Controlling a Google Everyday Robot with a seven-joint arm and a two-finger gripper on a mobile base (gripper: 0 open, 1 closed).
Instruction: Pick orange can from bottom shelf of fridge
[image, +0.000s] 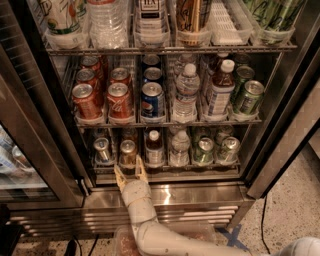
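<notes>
The fridge (280, 125) stands open before me, with wire racks of drinks. On the bottom shelf (165, 173) the orange can (128, 152) stands second from the left, amber with a silver top. A silver-grey can (102, 149) is to its left and a small bottle (154, 146) to its right. My gripper (131, 172) is just below and in front of the orange can, at the shelf's front edge. Its two yellowish fingers (120, 175) are spread apart and hold nothing.
Green cans (204, 150) and a water bottle (180, 148) fill the right of the bottom shelf. The rack above holds red cola cans (118, 100), a blue can (152, 101) and bottles. The steel base grille (175, 212) lies below; a door frame (45, 120) stands at the left.
</notes>
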